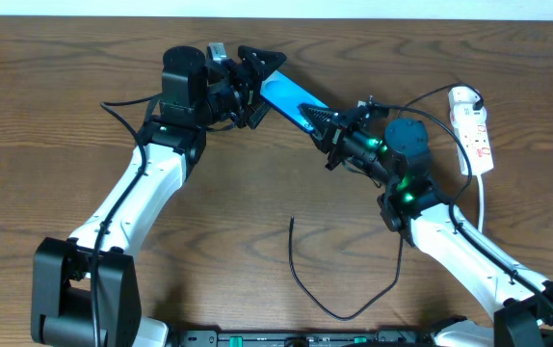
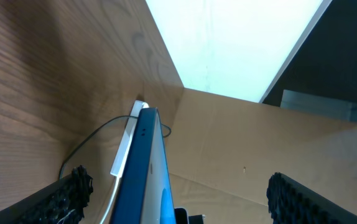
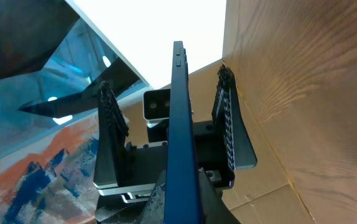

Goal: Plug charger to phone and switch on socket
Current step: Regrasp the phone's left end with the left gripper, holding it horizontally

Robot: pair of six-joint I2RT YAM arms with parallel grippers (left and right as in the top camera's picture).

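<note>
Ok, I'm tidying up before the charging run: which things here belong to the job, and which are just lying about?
Job: phone, charger, socket.
Lying about: nothing loose that shows; only the wooden table underneath.

phone [image 1: 284,96] with bright blue screen and blue frame, black cable [image 1: 292,253], white power strip [image 1: 476,130] with red marks, brown wood-grain worktop [image 1: 257,207], white arms [image 1: 146,183] with black joints

1. White link shells, black joint housings: left arm [image 1: 142,188], right arm [image 1: 460,241].
2. Small green lights near the upper joints.
3. Thin black cables along the links.
4. All-black left gripper [image 1: 262,82] and right gripper [image 1: 317,120].
5. Ribbed black finger pads [image 2: 73,190].
</note>
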